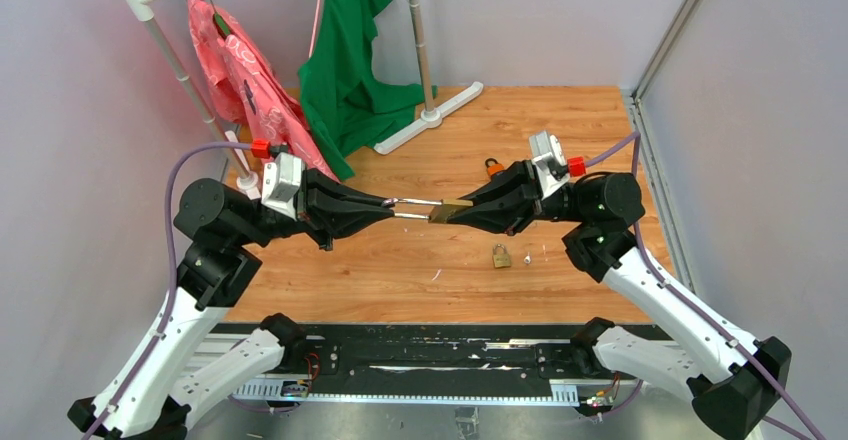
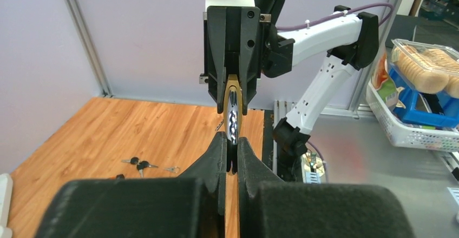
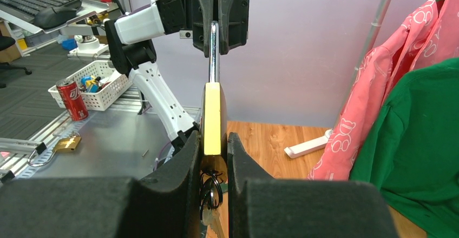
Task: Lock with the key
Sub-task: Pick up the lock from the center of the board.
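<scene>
Key ring [image 3: 211, 190] half hidden between right gripper [image 1: 462, 209] fingers, clamped on brass padlock [image 1: 450, 210] body in mid-air above wooden tabletop [image 1: 400, 270]. Long axis level, steel shackle [image 1: 408, 208] pointing left, pinched tight by left gripper [image 1: 385, 208] fingers. Farther off, pink and green garments [image 1: 345, 70] draped on rack.

A wooden worktop [image 1: 400, 270] carries a small brass padlock [image 1: 501, 256] at about five o'clock from centre, a loose key [image 1: 527, 258] just beside it. An orange-topped padlock [image 1: 494, 168] sits toward two o'clock, and the white rack foot [image 1: 428, 118] at twelve
</scene>
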`<state>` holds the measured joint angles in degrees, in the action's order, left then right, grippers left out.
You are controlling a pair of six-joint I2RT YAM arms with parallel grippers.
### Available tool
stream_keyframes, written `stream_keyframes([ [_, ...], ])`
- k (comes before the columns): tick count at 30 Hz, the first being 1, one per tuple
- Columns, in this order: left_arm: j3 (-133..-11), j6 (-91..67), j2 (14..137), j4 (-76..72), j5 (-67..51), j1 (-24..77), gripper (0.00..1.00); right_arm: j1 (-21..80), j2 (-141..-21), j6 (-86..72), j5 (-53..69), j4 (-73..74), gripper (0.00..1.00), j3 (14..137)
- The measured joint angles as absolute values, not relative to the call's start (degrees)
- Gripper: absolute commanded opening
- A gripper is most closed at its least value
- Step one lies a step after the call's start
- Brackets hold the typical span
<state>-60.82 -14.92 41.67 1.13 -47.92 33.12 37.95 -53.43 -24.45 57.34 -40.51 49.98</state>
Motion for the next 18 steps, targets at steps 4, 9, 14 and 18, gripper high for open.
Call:
stream_keyframes([
  [4, -60.47, -15.22, 41.58, -0.19, -47.31, 34.06, 0.00, 37.93, -53.65, -25.32, 57.32, -42.19, 0.00, 49.98],
  [9, -59.53, -15.14, 41.19, -1.74, -46.74, 35.09, 0.00, 37.98, -54.00, -25.32, 57.30, -43.90, 0.00, 49.98],
  [14, -58.17, -14.96, 41.01, -3.33, -46.22, 35.27, 0.00, 38.09, -55.00, -25.34, 57.19, -45.52, 0.00, 49.98],
  [18, -57.41, -14.55, 40.73, -4.47, -45.95, 35.29, 0.00, 38.09, -55.07, -25.34, 56.95, -45.91, 0.00, 49.98],
])
